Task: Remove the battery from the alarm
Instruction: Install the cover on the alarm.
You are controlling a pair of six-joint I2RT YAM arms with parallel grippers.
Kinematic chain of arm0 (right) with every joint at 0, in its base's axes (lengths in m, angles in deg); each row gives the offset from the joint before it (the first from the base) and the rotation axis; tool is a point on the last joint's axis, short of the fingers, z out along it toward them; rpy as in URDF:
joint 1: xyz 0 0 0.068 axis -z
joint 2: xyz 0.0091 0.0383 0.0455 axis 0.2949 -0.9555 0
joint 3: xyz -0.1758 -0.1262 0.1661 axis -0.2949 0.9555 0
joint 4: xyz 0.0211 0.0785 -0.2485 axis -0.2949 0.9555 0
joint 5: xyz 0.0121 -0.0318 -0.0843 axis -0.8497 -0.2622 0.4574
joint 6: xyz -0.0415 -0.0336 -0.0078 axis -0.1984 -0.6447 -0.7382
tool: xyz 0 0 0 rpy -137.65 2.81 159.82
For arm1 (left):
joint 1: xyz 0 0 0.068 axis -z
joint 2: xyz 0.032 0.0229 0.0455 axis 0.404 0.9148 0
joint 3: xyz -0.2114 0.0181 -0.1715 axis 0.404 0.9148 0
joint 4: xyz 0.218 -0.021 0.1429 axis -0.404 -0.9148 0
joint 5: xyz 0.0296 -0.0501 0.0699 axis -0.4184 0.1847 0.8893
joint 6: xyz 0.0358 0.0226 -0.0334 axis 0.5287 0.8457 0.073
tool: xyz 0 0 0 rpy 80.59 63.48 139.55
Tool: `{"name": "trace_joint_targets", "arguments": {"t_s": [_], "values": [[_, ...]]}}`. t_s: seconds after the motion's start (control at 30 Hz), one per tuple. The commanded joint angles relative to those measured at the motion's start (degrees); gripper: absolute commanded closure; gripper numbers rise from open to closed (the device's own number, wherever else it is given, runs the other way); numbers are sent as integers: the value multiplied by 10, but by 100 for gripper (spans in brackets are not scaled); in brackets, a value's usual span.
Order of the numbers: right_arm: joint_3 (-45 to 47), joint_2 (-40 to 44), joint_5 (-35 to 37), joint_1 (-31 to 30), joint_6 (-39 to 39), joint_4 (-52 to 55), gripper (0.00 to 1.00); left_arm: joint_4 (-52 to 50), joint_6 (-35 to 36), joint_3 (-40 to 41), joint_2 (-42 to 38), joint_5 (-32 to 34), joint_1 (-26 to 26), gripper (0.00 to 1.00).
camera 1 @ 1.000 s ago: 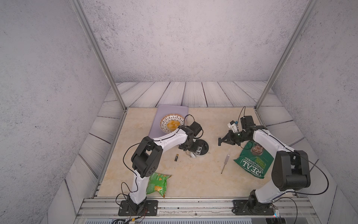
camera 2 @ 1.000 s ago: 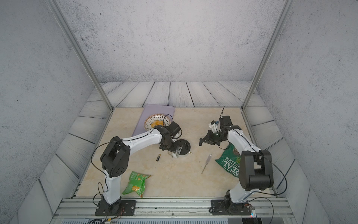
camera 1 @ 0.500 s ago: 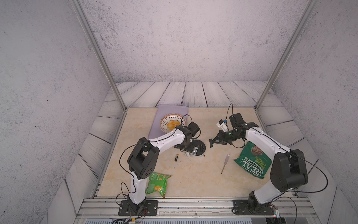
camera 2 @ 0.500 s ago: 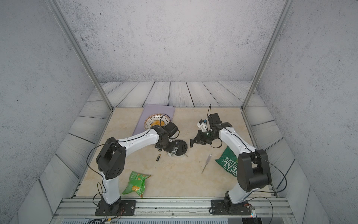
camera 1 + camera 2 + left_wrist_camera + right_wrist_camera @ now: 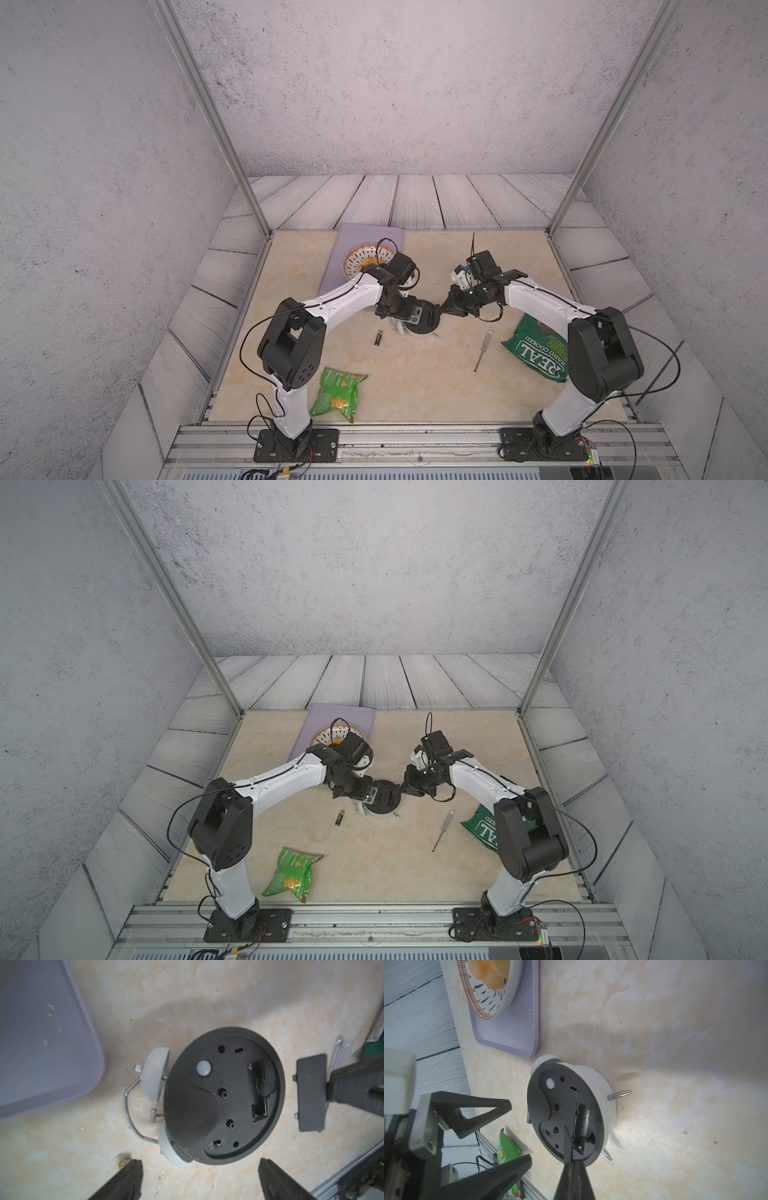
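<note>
Left gripper (image 5: 199, 1164) hangs right over the alarm (image 5: 222, 1093) with its jaws spread wide and nothing between them. Right gripper (image 5: 572, 1169) is clamped tight on the cover (image 5: 310, 1093), that flat black battery door. It holds the cover just beside the alarm's rim, on the side away from the bells. In the left wrist view there's a clear gap between cover and alarm, so they're not touching.

The alarm lies face down on the worktop (image 5: 415, 386), black back up, handle and both white bells pointing toward the left arm's side. The bay (image 5: 258, 1093) in the back is uncovered, and from the left wrist view it looks empty.

The battery (image 5: 378, 337) is out. It lies flat on the worktop, near the alarm but apart from it, toward the front and on the left arm's side. Neither gripper is touching it. In the left wrist view only its gold end peeks out next to one of the left fingers (image 5: 124, 1180).

The screwdriver (image 5: 483, 350) lies loose on the other side of the alarm, nearer the right arm.
</note>
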Motion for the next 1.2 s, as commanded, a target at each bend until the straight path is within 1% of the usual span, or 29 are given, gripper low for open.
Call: {"name": "trace_joint_targets", "arguments": {"t_s": [0.0,0.1,0.27,0.5,0.6,0.7,1.0,1.17], "values": [[14,-16,31,-9,47,-41,100,14,-5,-6,29,-60,-17,19],[19,-21,43,-17,62,-47,100,3,-3,-20,45,-77,-23,23],[27,-28,65,-22,70,-51,100,16,-7,-8,47,-109,-23,24],[40,-33,60,-25,78,-75,100,21,-11,1,44,-136,-22,26],[39,-40,46,-26,74,-81,100,26,-12,5,41,-143,-22,26],[38,-39,36,-25,71,-86,100,27,-13,7,40,-143,-22,26],[18,-52,23,-25,48,-50,100,26,-15,8,42,-135,-22,26],[25,-30,31,-25,38,-30,100,23,-14,9,38,-126,-22,26]]}}
